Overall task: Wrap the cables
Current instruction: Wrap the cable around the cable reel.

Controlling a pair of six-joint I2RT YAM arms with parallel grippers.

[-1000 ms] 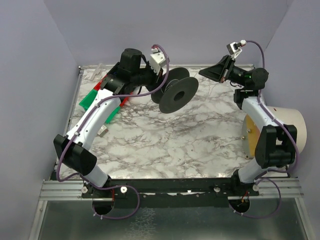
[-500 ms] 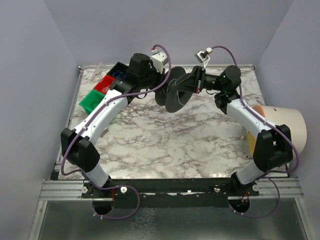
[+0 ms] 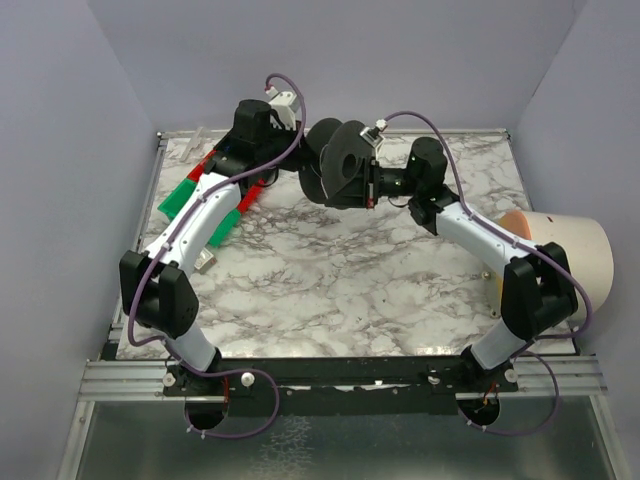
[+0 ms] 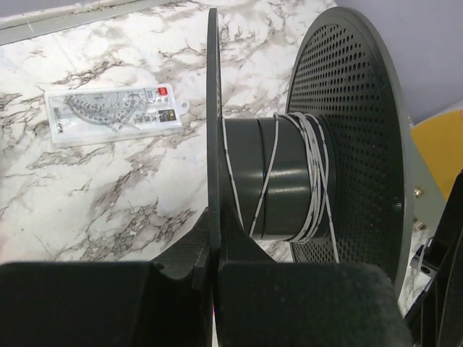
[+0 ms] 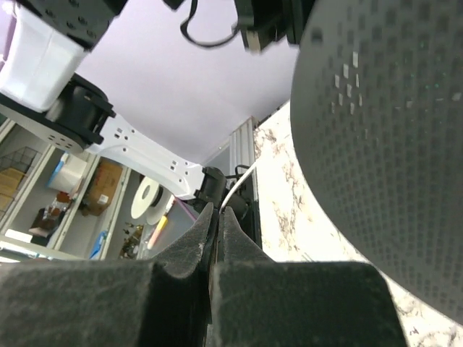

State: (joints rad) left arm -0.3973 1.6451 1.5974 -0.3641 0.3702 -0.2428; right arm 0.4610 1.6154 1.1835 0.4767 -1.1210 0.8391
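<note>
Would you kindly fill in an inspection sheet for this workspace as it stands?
Surface: marble-patterned table.
Job's things: black spool carrying a pale cable wound unevenly on its hub.
Clutter: red and green bins, clear protractor case, beige cylinder.
Grippers: left hand shut on a spool flange; right hand shut on the cable.
Cables: purple hoses along both arms.
Surroundings: lilac walls.

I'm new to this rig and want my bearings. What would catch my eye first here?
A big black spool is held up between the two arms over the far middle of the marble table, the left gripper with jaws shut on one flange. Pale cable winds round its hub, and the right gripper pinches a strand beside the other flange. A green bin sits far left.
</note>
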